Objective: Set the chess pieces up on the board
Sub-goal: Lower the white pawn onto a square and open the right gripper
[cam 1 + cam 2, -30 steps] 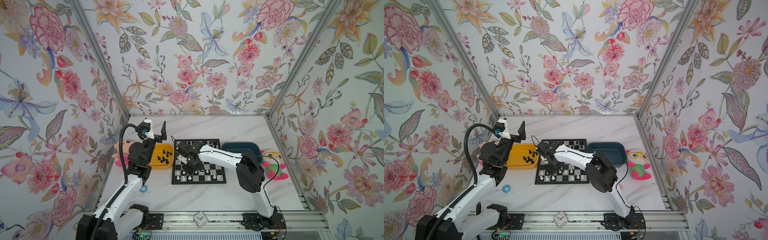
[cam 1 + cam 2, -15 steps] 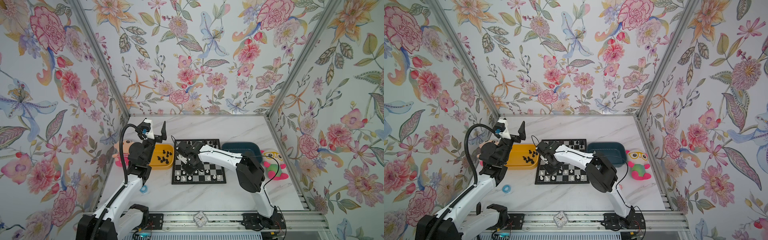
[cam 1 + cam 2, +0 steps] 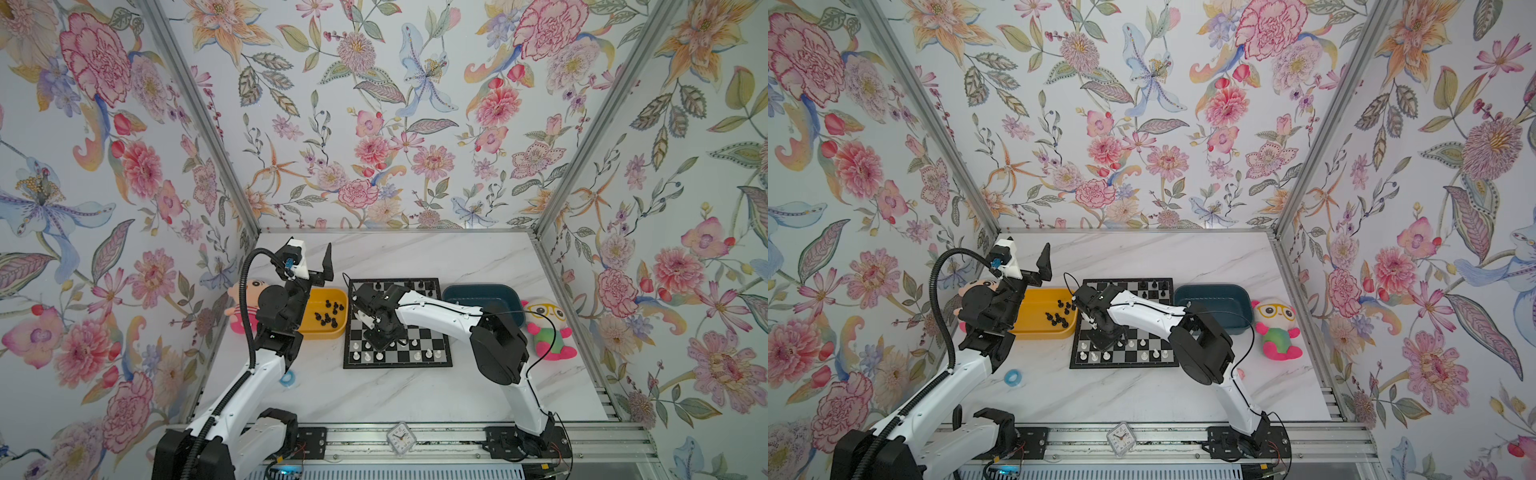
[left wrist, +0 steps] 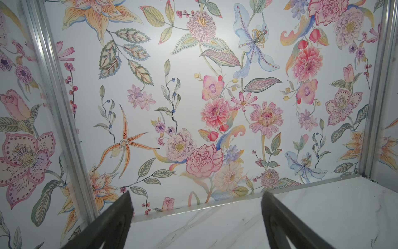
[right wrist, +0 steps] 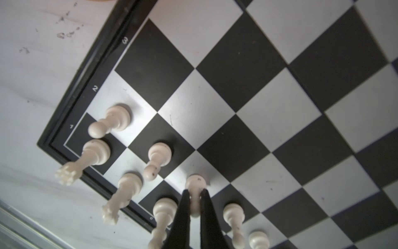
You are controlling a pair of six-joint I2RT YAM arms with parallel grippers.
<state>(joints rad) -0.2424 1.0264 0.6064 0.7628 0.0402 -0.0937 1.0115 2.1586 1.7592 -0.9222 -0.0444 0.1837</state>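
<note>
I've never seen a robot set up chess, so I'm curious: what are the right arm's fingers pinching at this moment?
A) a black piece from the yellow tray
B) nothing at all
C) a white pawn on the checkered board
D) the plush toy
C: in the right wrist view the right fingers are shut around a white pawn whose base sits on a silvery square of the board.

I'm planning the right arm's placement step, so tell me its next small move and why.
Probably open the right jaws to release. They are shut on the upper part of an upright white pawn. Its base appears to rest on a light square of the chessboard, in line with the two white pawns standing in the row marked 2.
</note>
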